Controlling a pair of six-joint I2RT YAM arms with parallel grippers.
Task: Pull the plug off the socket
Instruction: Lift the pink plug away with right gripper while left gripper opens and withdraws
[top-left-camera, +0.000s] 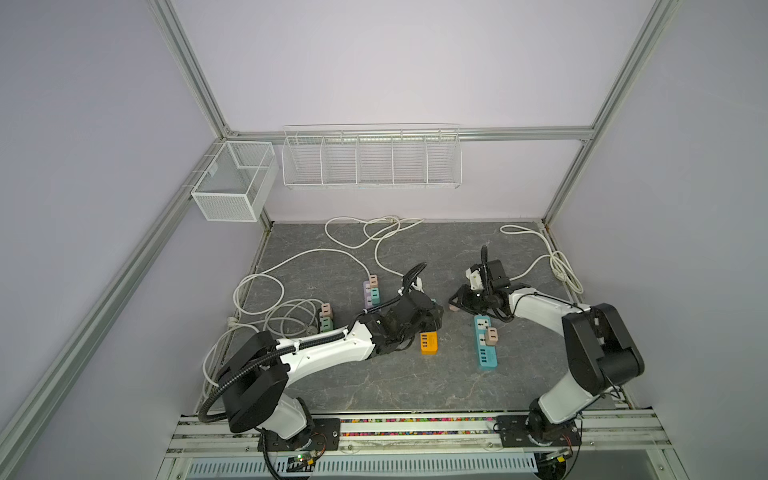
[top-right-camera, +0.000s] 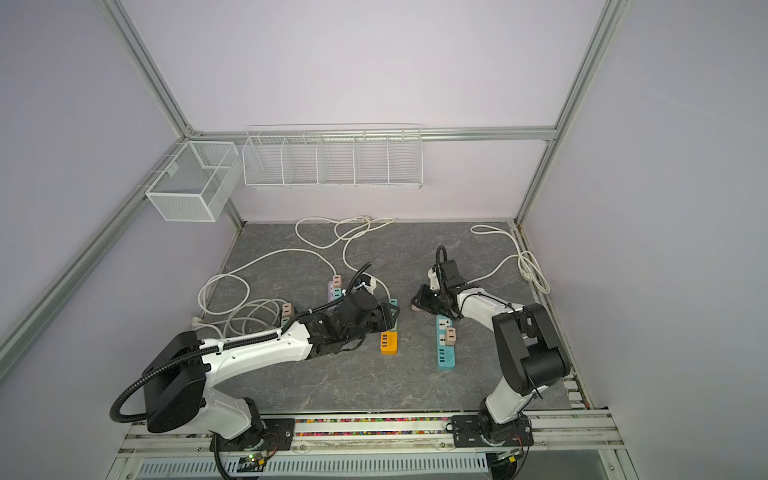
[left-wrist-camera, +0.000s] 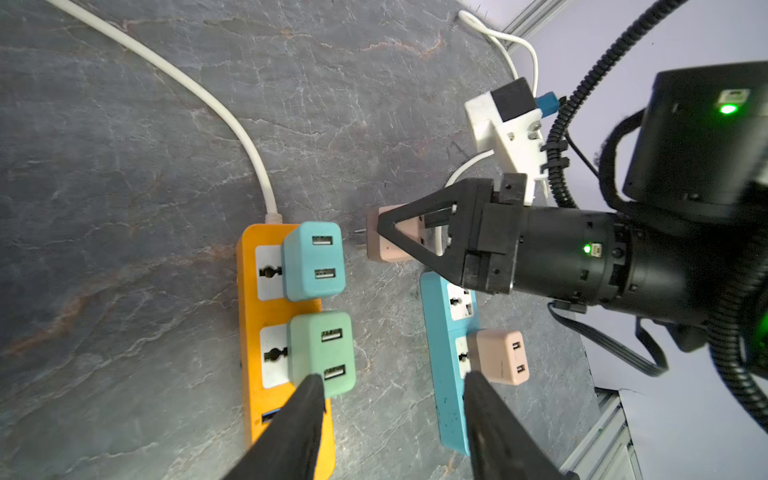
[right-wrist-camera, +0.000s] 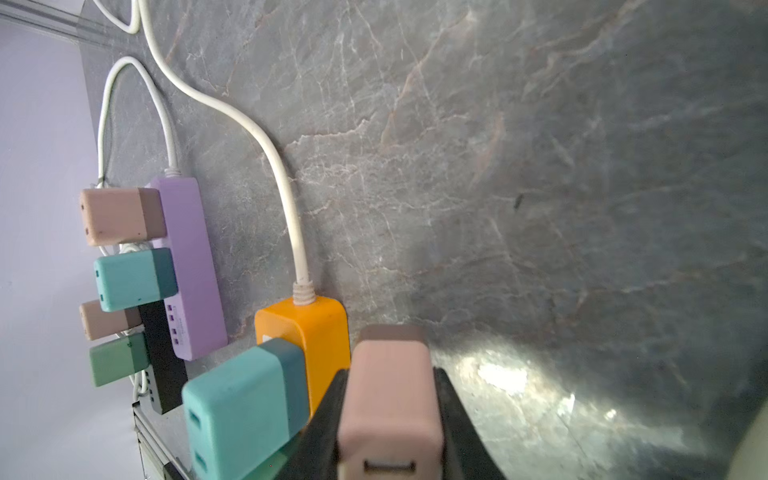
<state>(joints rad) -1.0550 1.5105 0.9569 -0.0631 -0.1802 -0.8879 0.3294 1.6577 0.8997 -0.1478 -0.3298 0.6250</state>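
My right gripper is shut on a pink plug and holds it in the air, free of any socket; its bare prongs show in the left wrist view, where the pink plug hangs just past the blue power strip. That strip's near socket is empty and a second pink plug sits in the one beside it. My left gripper is open with nothing between its fingers, high over the orange power strip, which carries a teal plug and a green plug.
A purple strip and a black strip, both with plugs in them, lie at the left among loops of white cord. More cord lies along the right edge. Wire baskets hang on the back wall.
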